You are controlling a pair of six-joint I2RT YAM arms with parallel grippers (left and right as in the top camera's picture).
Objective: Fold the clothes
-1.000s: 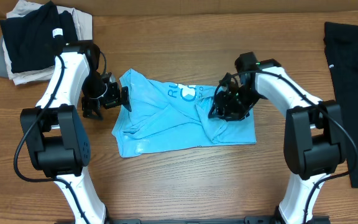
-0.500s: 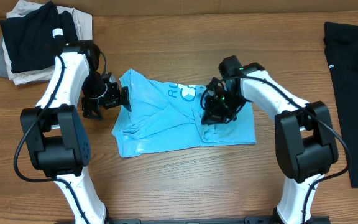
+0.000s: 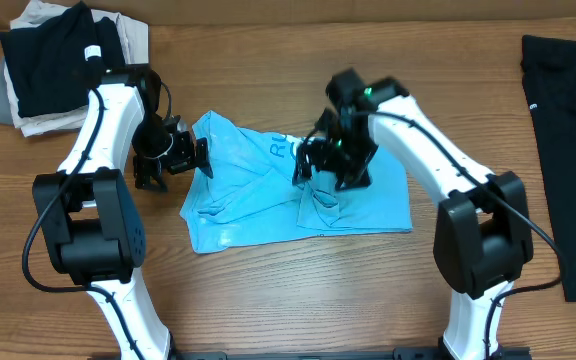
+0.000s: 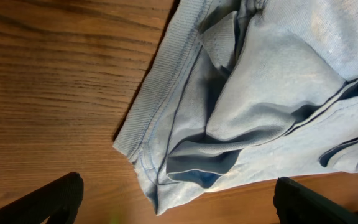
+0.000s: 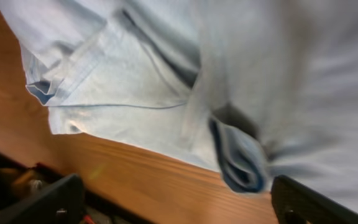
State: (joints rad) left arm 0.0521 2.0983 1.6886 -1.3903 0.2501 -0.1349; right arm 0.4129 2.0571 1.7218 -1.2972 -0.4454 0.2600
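The clothes, a light sky-blue T-shirt [image 3: 268,205], lie crumpled and partly folded in the middle of the table, with print showing near the top edge. My left gripper [image 3: 176,162] hovers open at the shirt's left edge. In the left wrist view its gripper [image 4: 179,211] frames a hemmed corner of the shirt [image 4: 260,93], with nothing between the fingertips [image 4: 48,202]. My right gripper [image 3: 328,170] is open above the shirt's middle. In the right wrist view that gripper [image 5: 179,205] stands over a rolled fold of the shirt [image 5: 135,81] and bare wood.
A pile of dark and pale garments [image 3: 58,65] sits at the back left corner. A black garment [image 3: 568,130] lies along the right edge. The wooden table [image 3: 288,300] shows in front of the shirt.
My right gripper moved left from the shirt's right side to its middle and opened, having been shut half a second ago. The fold near the shirt's middle now lies further left. The left arm is unmoved.
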